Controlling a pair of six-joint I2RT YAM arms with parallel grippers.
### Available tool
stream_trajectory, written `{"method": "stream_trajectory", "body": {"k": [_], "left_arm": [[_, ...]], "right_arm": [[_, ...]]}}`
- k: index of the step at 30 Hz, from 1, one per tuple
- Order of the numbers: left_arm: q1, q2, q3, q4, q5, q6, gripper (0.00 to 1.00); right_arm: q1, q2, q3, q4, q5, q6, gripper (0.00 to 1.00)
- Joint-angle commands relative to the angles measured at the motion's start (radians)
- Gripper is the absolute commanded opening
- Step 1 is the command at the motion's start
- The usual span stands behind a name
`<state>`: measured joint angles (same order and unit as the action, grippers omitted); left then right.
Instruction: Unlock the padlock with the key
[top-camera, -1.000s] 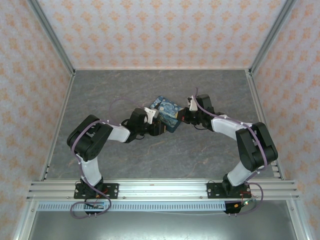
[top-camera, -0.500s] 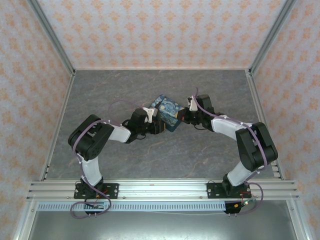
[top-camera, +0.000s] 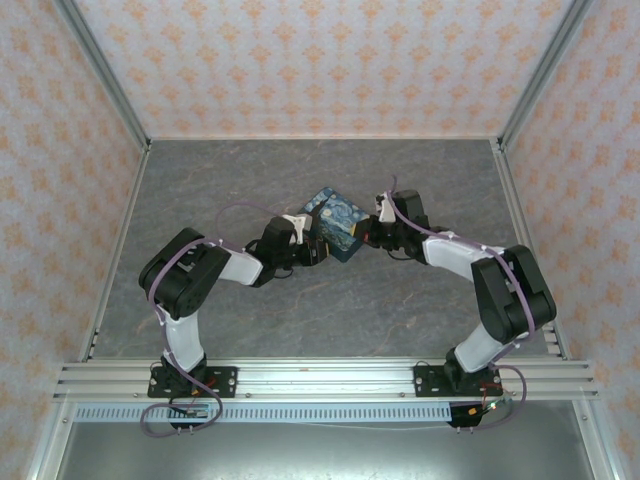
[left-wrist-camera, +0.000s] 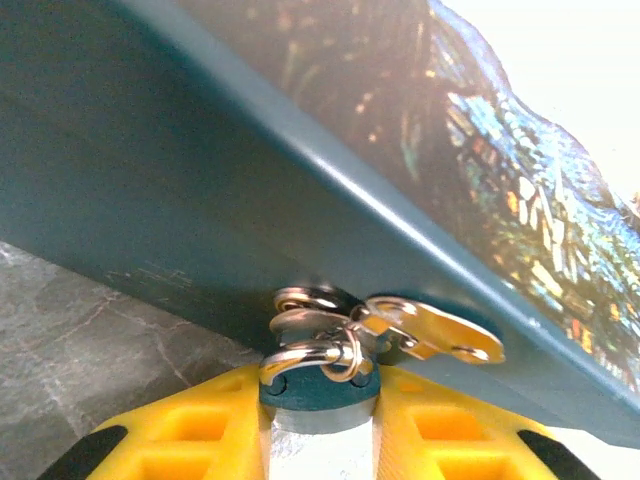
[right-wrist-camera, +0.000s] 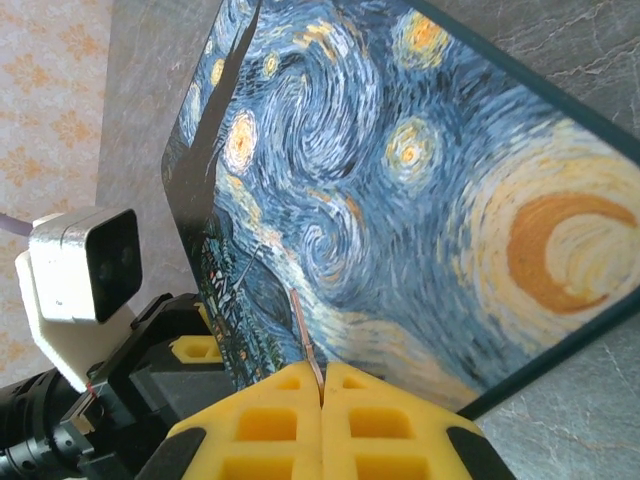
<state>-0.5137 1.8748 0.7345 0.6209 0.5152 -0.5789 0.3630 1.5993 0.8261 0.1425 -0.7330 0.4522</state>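
1. Left wrist view: the padlock (left-wrist-camera: 318, 392) hangs at the lower edge of the tin (left-wrist-camera: 150, 180). Its shackle (left-wrist-camera: 300, 357) is threaded through the rings on the tin's side wall, just beside a brass clasp tab (left-wrist-camera: 430, 332).
2. The left gripper (left-wrist-camera: 320, 402) has a yellow pad (left-wrist-camera: 190, 430) on each flank of the padlock body. As far as this view shows, it is grasping the body.
3. The right gripper (right-wrist-camera: 322, 385) is clenched on the key (right-wrist-camera: 304, 335), pads pressed flat together. The thin blade pokes out toward the tin's painted lid, and I cannot tell whether it touches.
4. The padlock is probably hard, smooth and light, and free to swing on its shackle. The flat flanks look like the best hold, low on the body so the keyhole face stays clear. Where the keyhole lies is not visible.
5. The key looks thin, stiff and slippery. With so little metal between soft pads, a skewed push could twist it in the grip or bend the blade.
6. The tin seems light, so it may slide under pressure.
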Motion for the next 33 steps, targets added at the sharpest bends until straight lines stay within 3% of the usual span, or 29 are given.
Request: {"method": "stream_trajectory", "body": {"k": [1,8,18,25,33], "left_arm": [[-0.004,0.011,0.011,0.040,-0.015,-0.031,0.26],[-0.010,-0.054,0.017,0.027,0.008,-0.108,0.24],[-0.016,-0.137,0.096,-0.181,0.044,-0.352,0.16],[-0.025,-0.168,0.136,-0.258,0.083,-0.482,0.16],[-0.029,-0.226,0.163,-0.382,0.075,-0.490,0.15]], "right_arm": [[-0.006,-0.084,-0.010,0.014,-0.004,-0.006,0.00],[0.008,-0.275,-0.068,-0.072,0.053,-0.160,0.00],[0.127,-0.470,-0.274,-0.100,0.184,-0.322,0.00],[0.177,-0.442,-0.335,-0.001,0.195,-0.334,0.00],[0.192,-0.325,-0.304,0.110,0.162,-0.356,0.00]]}}
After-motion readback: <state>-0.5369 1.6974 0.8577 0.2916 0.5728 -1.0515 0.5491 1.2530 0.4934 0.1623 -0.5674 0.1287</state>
